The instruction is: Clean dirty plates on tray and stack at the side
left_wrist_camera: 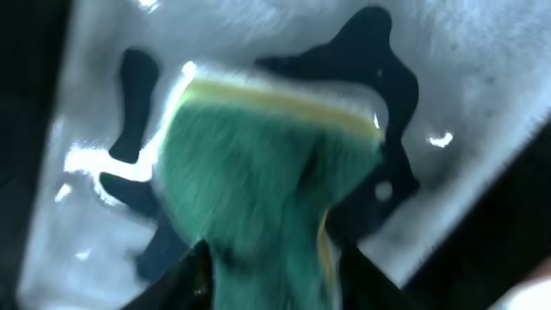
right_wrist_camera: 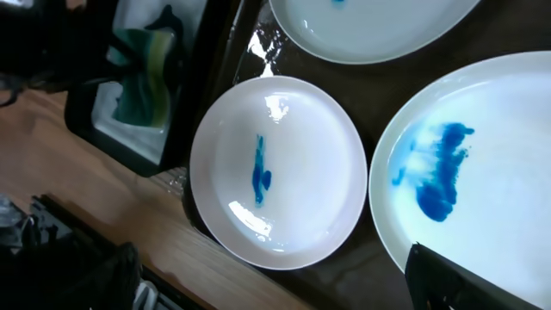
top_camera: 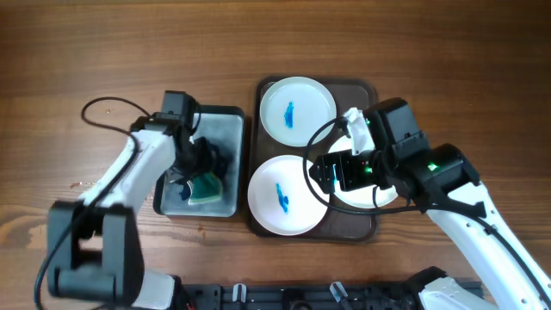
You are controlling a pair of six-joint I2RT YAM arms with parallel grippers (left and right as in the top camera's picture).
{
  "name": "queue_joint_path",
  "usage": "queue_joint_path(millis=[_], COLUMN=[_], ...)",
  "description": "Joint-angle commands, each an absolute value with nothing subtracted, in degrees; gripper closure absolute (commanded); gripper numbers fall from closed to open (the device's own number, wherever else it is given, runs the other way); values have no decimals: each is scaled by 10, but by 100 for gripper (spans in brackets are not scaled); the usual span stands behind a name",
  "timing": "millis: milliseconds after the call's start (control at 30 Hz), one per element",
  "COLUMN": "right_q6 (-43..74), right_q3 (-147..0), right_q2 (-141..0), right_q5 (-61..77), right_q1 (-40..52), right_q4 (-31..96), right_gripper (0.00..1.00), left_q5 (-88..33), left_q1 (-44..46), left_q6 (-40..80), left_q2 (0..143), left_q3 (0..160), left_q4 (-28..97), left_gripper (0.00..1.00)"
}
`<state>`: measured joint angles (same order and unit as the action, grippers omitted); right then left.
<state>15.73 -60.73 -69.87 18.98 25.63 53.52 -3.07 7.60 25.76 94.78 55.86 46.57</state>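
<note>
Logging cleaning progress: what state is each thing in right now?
Far plate: blue smear, unstacked on brown tray.
Near plate: blue smear, unstacked.
Right plate: blue smear, unstacked.
Left gripper: shut on sponge.
Sponge: squeezed, creased.
Right gripper: open, empty.

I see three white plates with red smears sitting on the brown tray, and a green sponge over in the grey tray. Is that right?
Nearly. The smears are blue, not red; the right wrist view shows them clearly. The rest holds: three white plates on the brown tray, green sponge in the grey tray.
</note>
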Motion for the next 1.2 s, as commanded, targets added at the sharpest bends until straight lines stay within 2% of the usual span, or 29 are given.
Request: queue_joint_path(millis=[0,133,267,367,400,467,667,800,833,867,933,967,1167], right_q6=[182,182,182,182,182,182,182,182,182,182,182,182,182], right_q3=[-603,-603,-603,-603,-603,-603,-603,-603,-603,-603,-603,-603,-603], right_q2=[-699,-699,-699,-699,-699,-699,-699,-699,-699,-699,-699,-699,-699], right_q5=[180,196,195,195,195,195,195,195,195,195,193,193,193], right_q1=[259,259,259,259,259,259,259,259,259,259,259,259,259], right_q4=[533,534,533,531,532,532,533,532,531,531,531,531,532], right_gripper=[3,7,9,9,9,9,9,9,9,9,9,9,10], left_q5=[29,44,43,44,44,44,47,46,46,46,46,46,46], left_q1=[94,95,95,95,95,95,95,95,95,95,95,95,95], left_q6=[260,260,260,260,260,260,260,260,260,260,259,257,257], left_q2=[997,1000,981,960,953,945,958,974,976,979,980,980,965], left_q3=[554,557,606,651,661,662,628,562,552,540,528,529,589], left_q4=[437,446,514,567,578,580,548,458,441,423,397,390,406], left_gripper=[96,96,96,72,61,50,50,51,54,61,81,96,96])
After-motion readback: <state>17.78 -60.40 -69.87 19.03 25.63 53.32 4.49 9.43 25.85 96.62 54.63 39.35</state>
